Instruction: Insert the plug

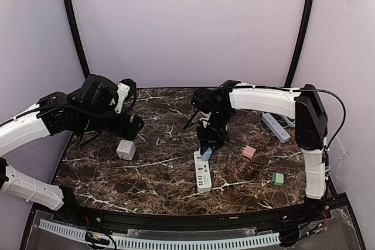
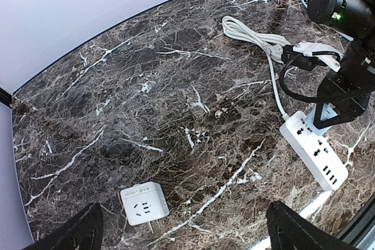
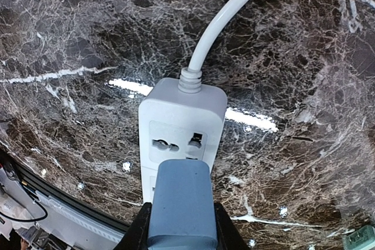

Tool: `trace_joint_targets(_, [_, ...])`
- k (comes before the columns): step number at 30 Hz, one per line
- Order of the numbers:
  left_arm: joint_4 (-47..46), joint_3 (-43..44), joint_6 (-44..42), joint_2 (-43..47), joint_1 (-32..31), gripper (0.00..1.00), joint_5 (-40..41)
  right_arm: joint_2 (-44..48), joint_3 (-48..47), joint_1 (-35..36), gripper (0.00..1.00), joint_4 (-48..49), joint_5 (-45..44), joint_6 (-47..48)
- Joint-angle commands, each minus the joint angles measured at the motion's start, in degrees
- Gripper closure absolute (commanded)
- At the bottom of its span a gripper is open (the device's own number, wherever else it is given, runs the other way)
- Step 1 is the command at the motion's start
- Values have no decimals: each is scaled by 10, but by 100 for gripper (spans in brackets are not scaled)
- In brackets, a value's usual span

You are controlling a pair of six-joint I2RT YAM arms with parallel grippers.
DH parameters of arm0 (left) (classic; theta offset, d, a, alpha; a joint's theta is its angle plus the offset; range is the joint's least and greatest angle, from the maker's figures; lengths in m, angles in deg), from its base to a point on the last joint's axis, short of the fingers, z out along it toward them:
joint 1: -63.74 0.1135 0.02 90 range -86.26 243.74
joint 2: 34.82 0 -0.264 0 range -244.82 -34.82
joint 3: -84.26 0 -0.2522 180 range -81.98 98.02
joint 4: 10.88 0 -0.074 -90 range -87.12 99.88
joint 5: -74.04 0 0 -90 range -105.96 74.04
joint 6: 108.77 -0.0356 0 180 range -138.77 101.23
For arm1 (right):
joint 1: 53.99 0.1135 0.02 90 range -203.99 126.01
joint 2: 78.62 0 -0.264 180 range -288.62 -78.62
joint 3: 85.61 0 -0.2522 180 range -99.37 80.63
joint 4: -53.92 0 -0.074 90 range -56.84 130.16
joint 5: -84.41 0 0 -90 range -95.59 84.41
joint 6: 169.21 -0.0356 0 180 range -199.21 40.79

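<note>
My right gripper (image 3: pixel 179 226) is shut on a blue-grey plug (image 3: pixel 179 202), its fingers clamped on both sides. The plug hangs right over the first socket of a white power strip (image 3: pixel 176 121), hiding the socket's lower holes; its prongs are hidden. From above, the plug (image 1: pixel 206 154) sits at the strip's (image 1: pixel 203 175) far end under the right gripper (image 1: pixel 209 144). The left wrist view shows the same strip (image 2: pixel 313 147) below the right arm. My left gripper (image 2: pixel 184 235) is open above bare table, with a white cube adapter (image 2: pixel 144 203) between its fingers' line.
The strip's white cord (image 2: pixel 258 36) coils behind it. A second power strip (image 1: pixel 275 127) lies at the back right. A pink block (image 1: pixel 249 151) and a green block (image 1: pixel 277 178) sit right of the strip. The white adapter (image 1: pixel 126 149) lies at the left.
</note>
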Motion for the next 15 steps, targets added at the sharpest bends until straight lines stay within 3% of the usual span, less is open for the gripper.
trace_joint_targets(1, [6, 3, -1, 4, 5, 1, -5, 0, -7, -8, 100, 7, -7, -8])
trace_joint_targets(15, [10, 0, -2, 6, 5, 1, -8, 2, 15, -10, 100, 26, -8, -7])
